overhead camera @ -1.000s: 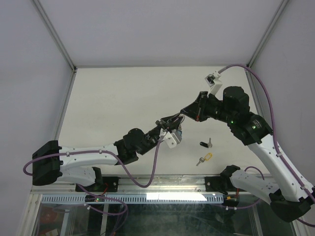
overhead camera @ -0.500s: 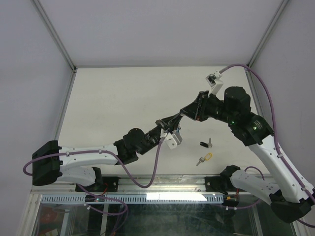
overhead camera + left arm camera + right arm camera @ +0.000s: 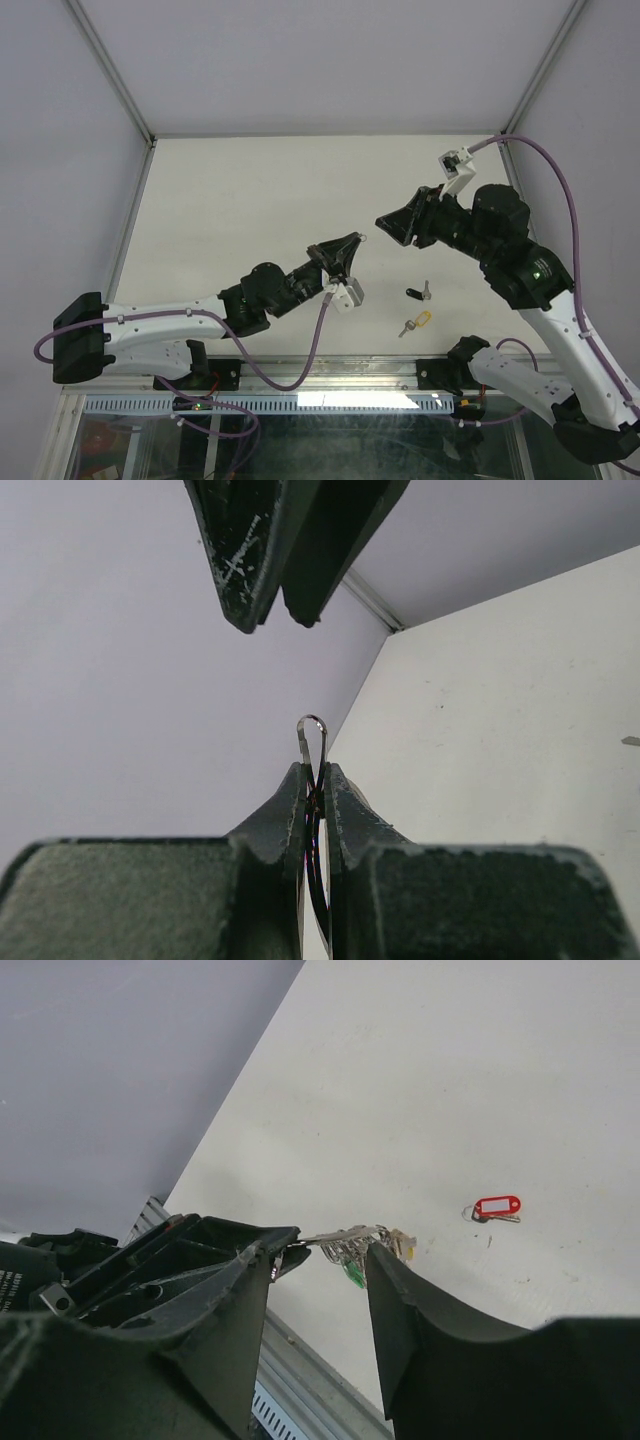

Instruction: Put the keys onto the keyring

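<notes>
L gripper (image 3: 312, 776) is raised over mid-table, pressed together on the keyring (image 3: 312, 730), w/ a small bunch of keys (image 3: 347, 1246) at its tip. R gripper (image 3: 383, 220) hovers nearby w/ fingers spread, holding nothing. A sec ago it was closed against the ring and has since backed off. Black key (image 3: 418, 292) & yellow key (image 3: 415, 322) lie on the table (image 3: 230, 200).

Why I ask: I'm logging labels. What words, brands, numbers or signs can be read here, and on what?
No text here can be read.
Red key tag: no writing can be made out on its white insert.
Black housing at the right wrist view's left edge: tiny white print, too small to read.
</notes>
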Tool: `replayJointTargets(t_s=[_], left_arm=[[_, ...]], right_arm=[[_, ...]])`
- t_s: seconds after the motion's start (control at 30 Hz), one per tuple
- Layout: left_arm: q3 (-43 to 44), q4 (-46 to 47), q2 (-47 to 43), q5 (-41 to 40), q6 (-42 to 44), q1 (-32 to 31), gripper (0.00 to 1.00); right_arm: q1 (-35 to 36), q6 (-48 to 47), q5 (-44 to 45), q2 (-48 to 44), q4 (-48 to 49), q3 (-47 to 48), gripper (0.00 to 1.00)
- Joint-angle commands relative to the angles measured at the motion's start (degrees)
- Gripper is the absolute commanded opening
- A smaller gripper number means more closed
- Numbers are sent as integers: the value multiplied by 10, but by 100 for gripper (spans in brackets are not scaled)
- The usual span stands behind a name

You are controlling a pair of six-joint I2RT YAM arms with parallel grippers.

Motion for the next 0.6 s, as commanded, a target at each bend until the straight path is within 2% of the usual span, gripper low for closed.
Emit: replayJointTargets(t_s=[0.0, 0.2, 0.57], left_arm=[[6, 19, -24, -9, 30, -6, 0], [14, 26, -14, -23, 23, -6, 0], [21, 34, -5, -20, 22, -5, 0]], right_arm=[[-1, 6, -32, 17, -5, 27, 48], [1, 58, -76, 37, -5, 24, 54], [14, 122, -90, 26, 10, -11, 50]])
